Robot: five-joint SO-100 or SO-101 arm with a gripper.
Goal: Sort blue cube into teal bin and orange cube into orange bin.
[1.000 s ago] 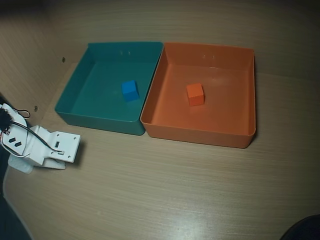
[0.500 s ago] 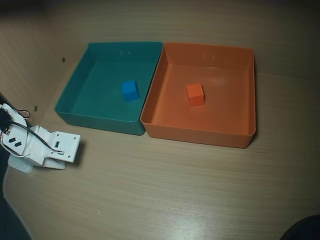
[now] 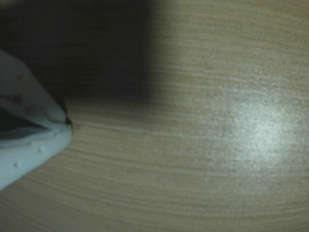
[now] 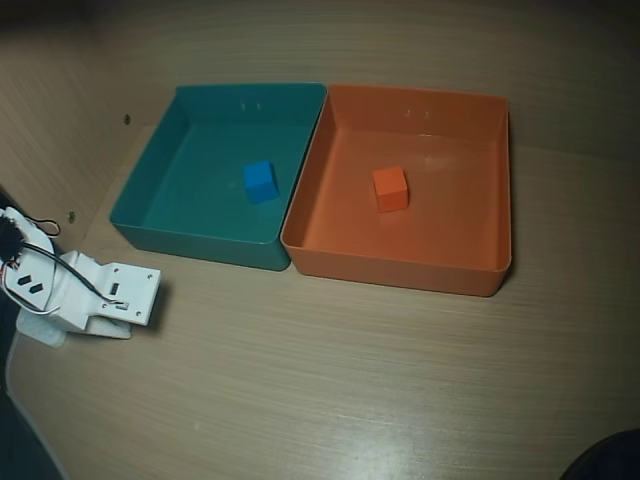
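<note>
Two large square plastic trays with low sloped walls sit side by side on the pale wood-grain tabletop (image 4: 330, 380) in the overhead view, their adjoining walls touching. Taking the teal bin (image 4: 150, 185) as the landmark, the orange bin (image 4: 495, 190) lies directly to its right in that view. Each tray has two small holes in its far wall. A small bright blue solid cube (image 4: 260, 182) rests on the floor of the teal bin, right of that floor's centre and apart from every wall. A small orange solid cube (image 4: 390, 188) of the same size rests on the floor of the orange bin, closer to the wall shared with the teal bin than to the outer right wall. The white plastic arm with black wires lies low on the tabletop, below and to the left of the teal bin's near left corner, outside both trays. In the wrist view the white two-finger gripper (image 3: 67, 123) enters from the left edge, its fingertips meeting with nothing between them, just over bare wood grain under a dark shadow and a bright glare patch.
</note>
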